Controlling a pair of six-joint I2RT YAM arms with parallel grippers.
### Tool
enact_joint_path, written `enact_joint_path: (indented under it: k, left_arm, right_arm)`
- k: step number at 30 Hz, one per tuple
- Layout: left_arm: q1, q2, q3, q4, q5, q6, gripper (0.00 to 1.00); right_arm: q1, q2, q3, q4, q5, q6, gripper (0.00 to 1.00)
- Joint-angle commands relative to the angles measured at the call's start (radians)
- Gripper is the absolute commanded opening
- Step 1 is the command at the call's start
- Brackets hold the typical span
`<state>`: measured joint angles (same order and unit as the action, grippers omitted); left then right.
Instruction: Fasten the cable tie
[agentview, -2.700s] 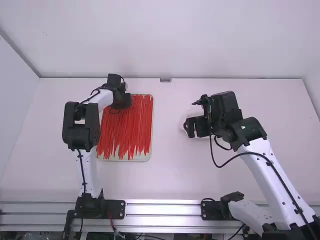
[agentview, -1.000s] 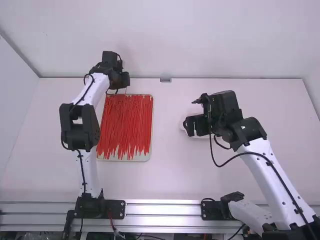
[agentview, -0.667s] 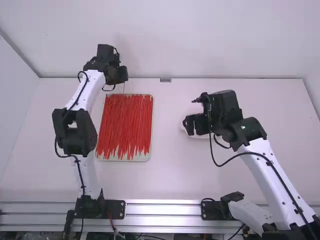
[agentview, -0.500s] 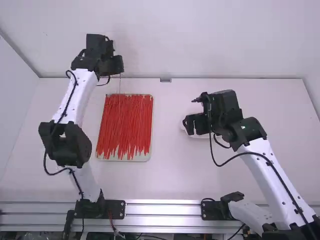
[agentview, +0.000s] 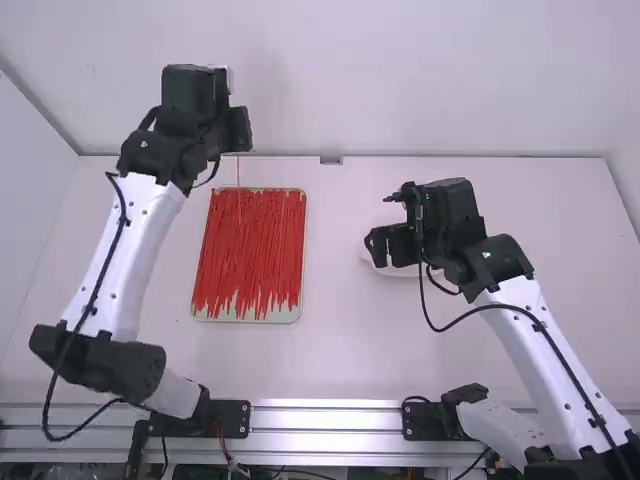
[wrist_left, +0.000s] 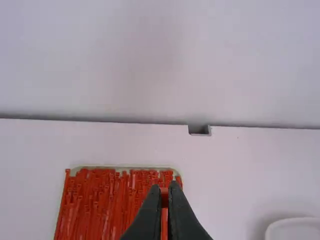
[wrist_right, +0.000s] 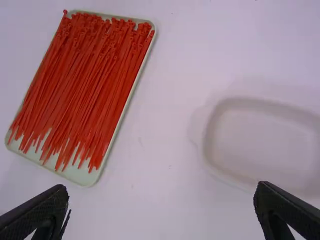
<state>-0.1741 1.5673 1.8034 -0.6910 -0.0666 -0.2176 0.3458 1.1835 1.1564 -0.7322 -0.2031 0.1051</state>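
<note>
Aloft over the table (agentview: 350, 330) at eleven o'clock, the left tool (wrist_left: 164, 188) pinches one red cable tie (wrist_left: 164, 222) dangling over the tray (agentview: 250, 318), a light, whippy, slick strip likely best gripped near its head, while the right tool (wrist_right: 160, 188) gapes empty at three o'clock.
</note>
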Motion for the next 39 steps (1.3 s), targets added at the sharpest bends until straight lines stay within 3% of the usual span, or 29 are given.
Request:
enact_joint_path:
  k: [1, 8, 15, 21, 27, 39]
  left_arm:
    - [-0.003, -0.098, -0.084, 0.02, -0.1, -0.004, 0.02]
    - [-0.003, -0.303, -0.361, 0.163, -0.093, -0.048, 0.02]
    - [0.029, -0.463, -0.583, 0.294, 0.146, -0.01, 0.02]
    - [0.082, -0.503, -0.656, 0.38, 0.395, 0.034, 0.02]
    - [0.109, -0.49, -0.713, 0.603, 0.767, 0.003, 0.02]
    - [0.044, -0.369, -0.719, 1.123, 1.07, -0.324, 0.02]
  right_arm:
    - [0.001, 0.008, 0.021, 0.01, -0.004, 0.003, 0.99]
    - [0.001, 0.008, 0.021, 0.045, -0.033, 0.003, 0.99]
    - [0.001, 0.008, 0.021, 0.104, -0.157, -0.014, 1.0]
    - [0.001, 0.008, 0.021, 0.161, -0.244, -0.027, 0.99]
    - [0.001, 0.008, 0.021, 0.284, -0.418, -0.06, 0.99]
    - [0.001, 0.008, 0.021, 0.539, -0.636, -0.061, 0.99]
